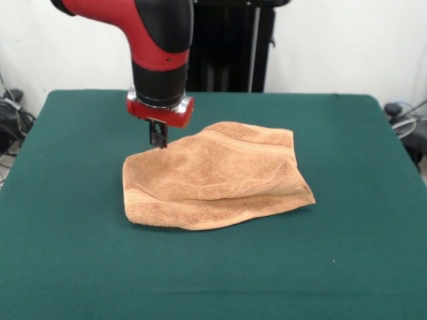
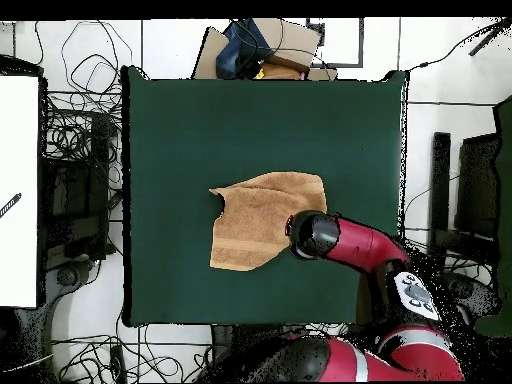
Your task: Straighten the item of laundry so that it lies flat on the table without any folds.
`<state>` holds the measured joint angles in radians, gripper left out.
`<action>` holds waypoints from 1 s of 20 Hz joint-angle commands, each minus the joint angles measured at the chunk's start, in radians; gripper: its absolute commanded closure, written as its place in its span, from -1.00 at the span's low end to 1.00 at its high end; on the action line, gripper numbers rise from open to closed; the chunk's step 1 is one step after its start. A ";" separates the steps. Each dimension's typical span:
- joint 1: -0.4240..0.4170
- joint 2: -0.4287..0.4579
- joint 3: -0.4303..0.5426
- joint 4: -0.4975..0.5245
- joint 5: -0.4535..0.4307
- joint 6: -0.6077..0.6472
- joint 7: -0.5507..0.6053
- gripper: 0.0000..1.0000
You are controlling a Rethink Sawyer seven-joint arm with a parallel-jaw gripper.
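The item of laundry [image 1: 213, 177], a light orange-tan terry towel, lies rumpled in the middle of the green table [image 1: 347, 267]. It is doubled over itself, with a thick rolled fold along its front edge and a raised ridge across its middle. My gripper [image 1: 158, 141] comes straight down over the towel's far left corner, and its fingers are shut just above the cloth there. In the overhead view the towel [image 2: 258, 222] sits at the centre of the table [image 2: 180, 130], and the arm's wrist [image 2: 313, 233] covers its right edge and hides the gripper.
Green table surface surrounds the towel on all sides. Cables and dark equipment [image 1: 10, 117] lie beyond the table's left edge, and more cables [image 1: 403, 117] beyond its right edge. A cardboard box [image 2: 262, 48] stands off the table's far edge in the overhead view.
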<state>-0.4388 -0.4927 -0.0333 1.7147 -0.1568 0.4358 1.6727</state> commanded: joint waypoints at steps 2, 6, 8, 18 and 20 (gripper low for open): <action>0.000 -0.008 0.042 0.034 0.024 0.018 0.131 1.00; -0.011 0.007 0.045 0.052 0.023 -0.019 0.142 1.00; -0.005 0.006 0.028 0.056 0.023 -0.035 0.162 1.00; -0.014 0.026 0.022 0.050 0.001 -0.048 0.143 1.00; -0.014 0.019 0.026 0.061 -0.001 -0.051 0.140 1.00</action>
<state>-0.4411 -0.4917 -0.0341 1.7158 -0.1568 0.4358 1.6727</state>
